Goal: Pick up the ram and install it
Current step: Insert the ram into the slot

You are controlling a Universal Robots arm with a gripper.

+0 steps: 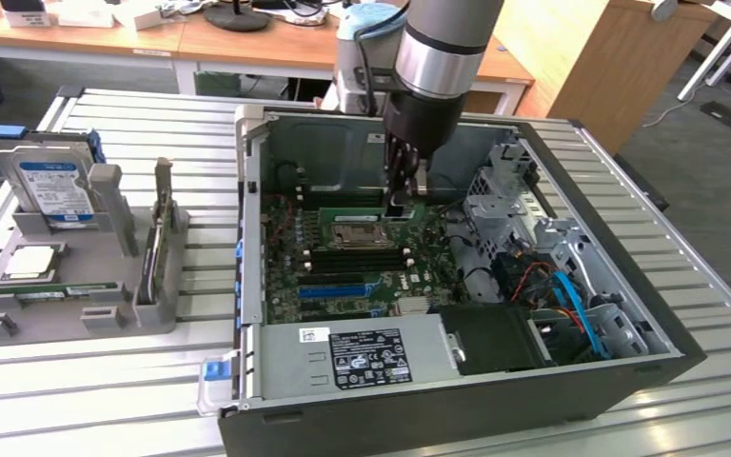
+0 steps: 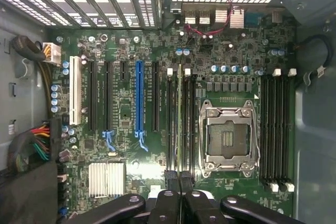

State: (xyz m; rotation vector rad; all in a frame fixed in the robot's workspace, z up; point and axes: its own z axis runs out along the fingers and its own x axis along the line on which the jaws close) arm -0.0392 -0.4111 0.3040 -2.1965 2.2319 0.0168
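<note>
Install step is what's being worked here, judging by the looks of it. In the exterior view, the long thin green circuit-board ram stick (image 1: 355,213) is held low inside the open black metal computer case (image 1: 467,414), just beside the square silver processor socket (image 1: 359,235), by the dark claw (image 1: 403,203). In the wrist view, the stick (image 2: 181,124) is seen edge-on along a black memory slot beside the socket (image 2: 229,137), pinched at one end by the claw (image 2: 180,181), fingers nearly closed. Whether it's seated can't be told; a straight, square push is probably called for.
</note>
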